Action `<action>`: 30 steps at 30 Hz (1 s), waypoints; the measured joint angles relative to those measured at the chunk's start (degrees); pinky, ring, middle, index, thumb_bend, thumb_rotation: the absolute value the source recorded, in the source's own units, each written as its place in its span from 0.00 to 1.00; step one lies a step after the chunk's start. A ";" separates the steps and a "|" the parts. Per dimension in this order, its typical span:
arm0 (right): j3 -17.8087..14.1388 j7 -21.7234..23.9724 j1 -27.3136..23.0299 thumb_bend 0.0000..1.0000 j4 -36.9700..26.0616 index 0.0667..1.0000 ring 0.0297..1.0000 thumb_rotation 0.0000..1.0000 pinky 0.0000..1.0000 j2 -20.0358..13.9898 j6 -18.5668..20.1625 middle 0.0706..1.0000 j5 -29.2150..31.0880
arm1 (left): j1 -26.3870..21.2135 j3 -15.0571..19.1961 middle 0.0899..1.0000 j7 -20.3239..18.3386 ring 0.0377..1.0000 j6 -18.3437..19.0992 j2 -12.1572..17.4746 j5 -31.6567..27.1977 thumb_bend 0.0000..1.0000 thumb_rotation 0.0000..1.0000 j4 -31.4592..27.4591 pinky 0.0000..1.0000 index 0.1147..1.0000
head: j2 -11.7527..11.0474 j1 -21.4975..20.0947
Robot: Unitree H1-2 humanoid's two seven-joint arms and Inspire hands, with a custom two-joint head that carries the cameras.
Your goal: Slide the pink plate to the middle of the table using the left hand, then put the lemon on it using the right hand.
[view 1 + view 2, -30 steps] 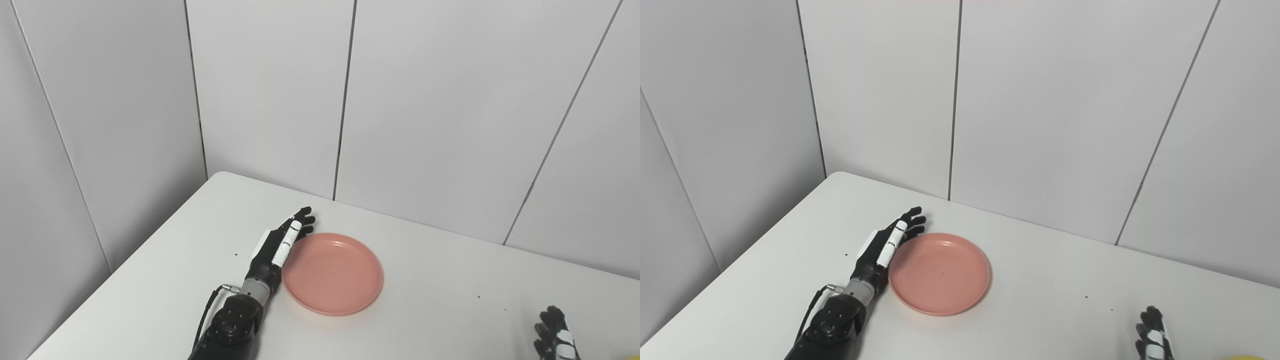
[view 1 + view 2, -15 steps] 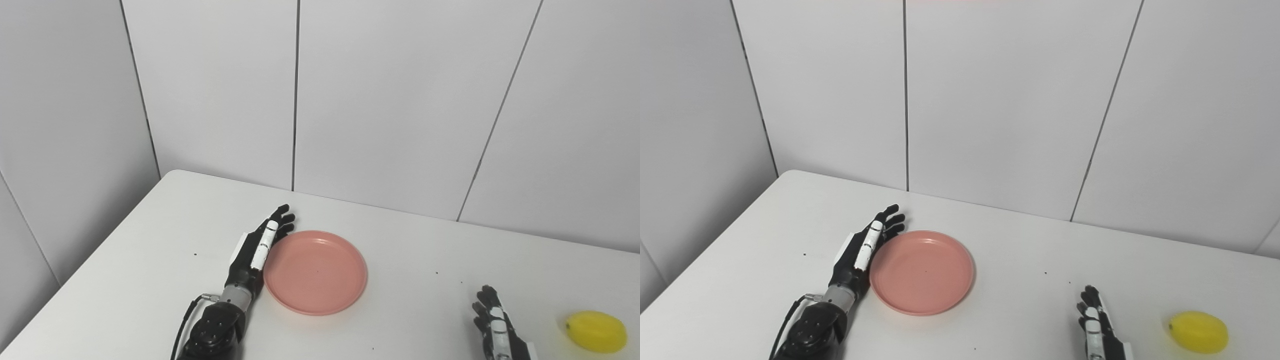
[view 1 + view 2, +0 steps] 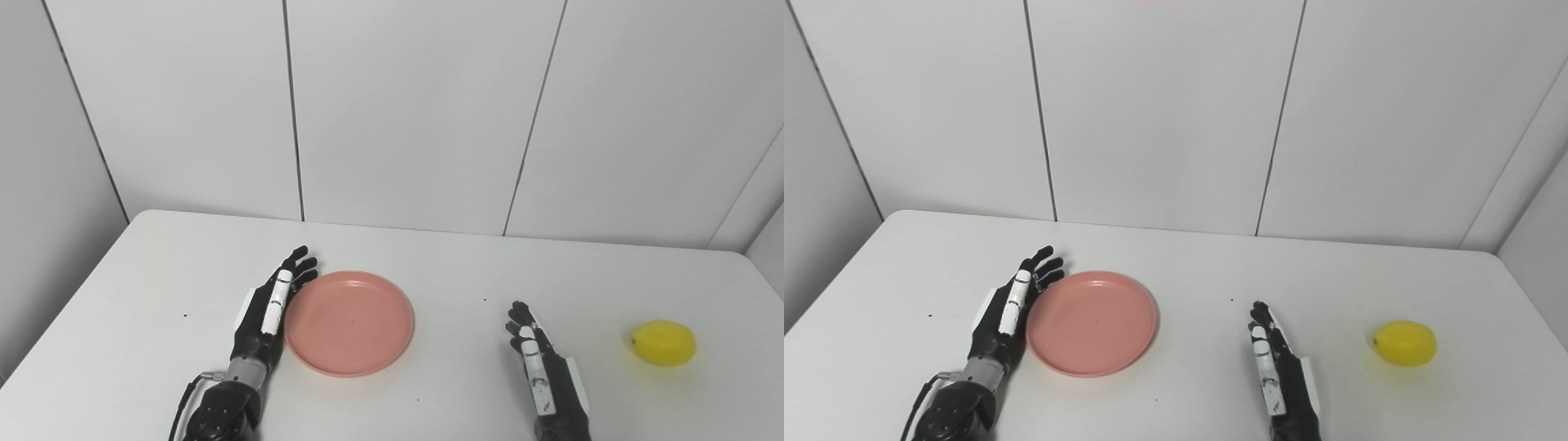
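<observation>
Two hands on the white worktop (image 3: pixel 153 269), both mine, both flat with fingers stretched out and holding nothing. My left hand (image 3: pixel 269 309) lies edge-on against the left rim of the pink plate (image 3: pixel 349 321), fingers pointing toward the back wall. Plate sits upright, left of the worktop's middle, nothing on it. My right hand (image 3: pixel 542 367) rests near the front edge, fingers pointing back and slightly left — well apart from both plate and lemon (image 3: pixel 664 343). Lemon lies on its side far right, long axis running left-right, nubby tip facing left toward my right hand. Bare worktop between plate and right hand; clear stretch between right hand and lemon too. Right worktop edge lies just beyond the lemon.
</observation>
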 measured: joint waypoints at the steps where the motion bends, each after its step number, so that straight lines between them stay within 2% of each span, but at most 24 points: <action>1: 0.14 -0.17 -0.07 0.56 0.39 0.90 0.91 1.00 0.92 0.17 -0.31 0.91 -0.40 | 0.14 -0.02 0.88 -0.02 0.89 0.35 -0.04 -0.33 0.58 1.00 -0.26 0.89 0.86 | -0.09 -0.44; 12: 0.63 -0.28 -1.42 0.56 2.23 0.90 0.91 1.00 0.90 0.59 -1.33 0.91 -1.28 | 1.68 -0.60 0.88 -0.27 0.89 1.50 -1.99 -0.80 0.57 1.00 -2.75 0.90 0.87 | 0.26 -3.51; 21: 0.64 -0.42 -2.30 0.59 2.93 0.90 0.90 1.00 0.89 0.77 -1.37 0.91 -2.49 | 3.34 -3.30 0.86 -0.47 0.87 1.86 -6.42 -0.10 0.56 1.00 -4.74 0.87 0.85 | 0.53 -4.75; 30: 0.69 -0.56 -2.33 0.59 2.91 0.90 0.91 1.00 0.90 1.18 -1.39 0.92 -2.48 | 3.38 -5.10 0.88 -1.27 0.88 0.48 -6.81 1.21 0.60 1.00 -3.75 0.87 0.87 | 0.70 -5.10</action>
